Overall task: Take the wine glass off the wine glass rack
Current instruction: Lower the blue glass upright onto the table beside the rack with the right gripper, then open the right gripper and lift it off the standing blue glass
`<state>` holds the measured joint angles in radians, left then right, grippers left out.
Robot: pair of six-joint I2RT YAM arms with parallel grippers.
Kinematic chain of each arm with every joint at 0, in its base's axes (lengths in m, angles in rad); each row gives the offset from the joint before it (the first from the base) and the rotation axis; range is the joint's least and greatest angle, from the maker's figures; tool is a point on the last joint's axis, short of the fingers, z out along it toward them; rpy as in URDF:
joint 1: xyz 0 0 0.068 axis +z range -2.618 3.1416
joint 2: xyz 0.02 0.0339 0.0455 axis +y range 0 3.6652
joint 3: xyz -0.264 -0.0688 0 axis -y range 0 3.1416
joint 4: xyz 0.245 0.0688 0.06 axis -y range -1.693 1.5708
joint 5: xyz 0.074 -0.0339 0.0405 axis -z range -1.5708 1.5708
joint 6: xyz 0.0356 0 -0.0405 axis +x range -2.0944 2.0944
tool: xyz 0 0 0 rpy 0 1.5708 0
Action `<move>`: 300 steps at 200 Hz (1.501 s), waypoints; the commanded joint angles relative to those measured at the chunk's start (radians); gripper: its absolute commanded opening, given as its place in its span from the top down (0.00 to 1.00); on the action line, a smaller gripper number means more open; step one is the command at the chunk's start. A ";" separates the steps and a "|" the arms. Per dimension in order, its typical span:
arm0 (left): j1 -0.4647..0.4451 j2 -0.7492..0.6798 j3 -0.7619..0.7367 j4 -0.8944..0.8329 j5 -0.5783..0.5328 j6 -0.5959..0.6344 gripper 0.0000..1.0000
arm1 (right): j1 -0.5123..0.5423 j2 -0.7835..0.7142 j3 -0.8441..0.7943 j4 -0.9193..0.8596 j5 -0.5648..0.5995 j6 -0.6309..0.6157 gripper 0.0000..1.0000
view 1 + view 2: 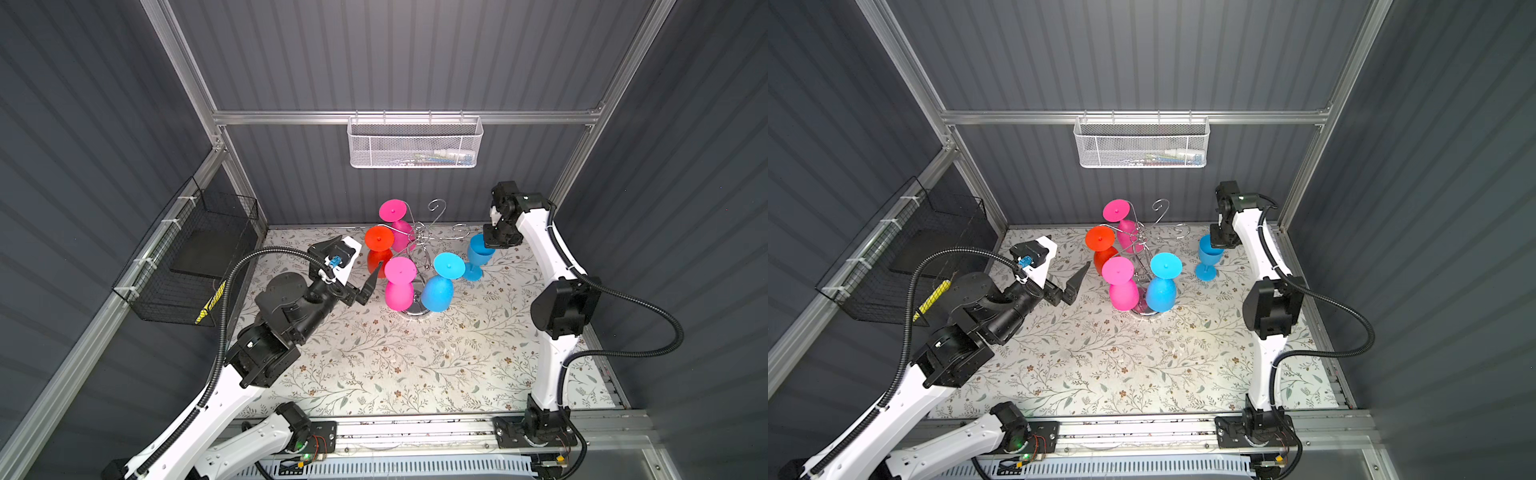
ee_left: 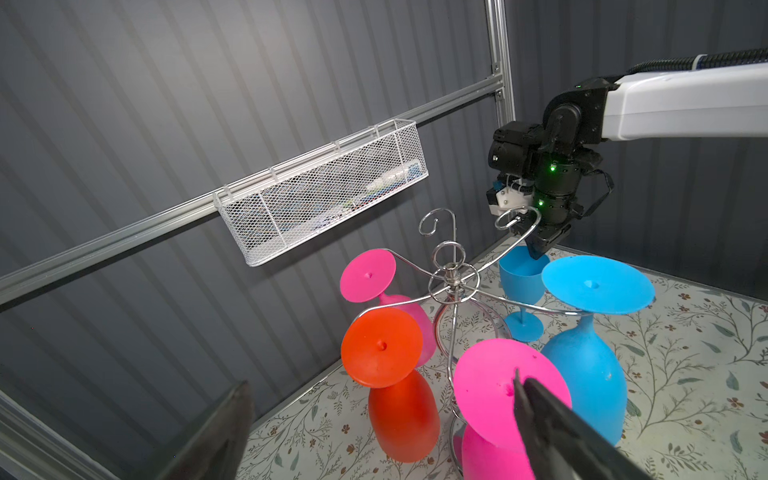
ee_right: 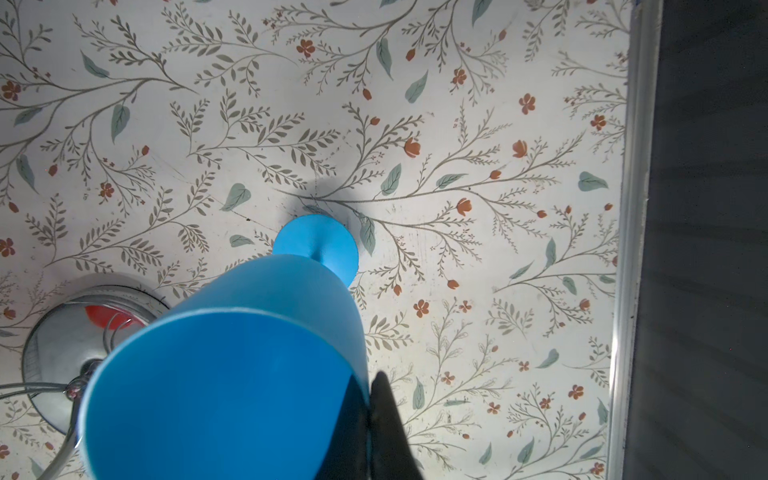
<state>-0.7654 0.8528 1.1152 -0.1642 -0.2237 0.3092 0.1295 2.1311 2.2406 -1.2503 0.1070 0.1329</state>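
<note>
The orange glass [image 1: 1099,239] hangs bowl-down dead ahead of the left gripper [image 1: 1069,253], jaws spread wide (the right gripper [image 1: 1217,247] pinches the blue glass [image 1: 1208,257] by its rim).

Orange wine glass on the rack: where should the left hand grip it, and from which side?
The orange wine glass hangs upside down, foot resting on an arm of the wine glass rack, bowl free. Likely grip the bowl from the outer side, where the open left hand faces it.
</note>
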 commanded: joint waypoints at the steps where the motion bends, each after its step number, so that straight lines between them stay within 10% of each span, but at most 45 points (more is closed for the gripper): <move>1: -0.005 0.001 -0.005 -0.004 -0.006 -0.031 0.00 | -0.008 0.014 0.021 -0.037 -0.024 -0.010 1.00; 180: -0.005 0.001 -0.016 -0.024 -0.016 -0.042 0.00 | -0.010 0.050 0.013 -0.069 -0.015 -0.009 1.00; 300: -0.005 0.002 -0.007 -0.024 -0.033 -0.049 0.00 | -0.010 0.021 0.019 -0.056 -0.021 -0.004 0.64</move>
<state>-0.7654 0.8612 1.1038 -0.1879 -0.2420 0.2756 0.1238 2.1815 2.2406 -1.2907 0.0921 0.1299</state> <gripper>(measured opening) 0.997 0.333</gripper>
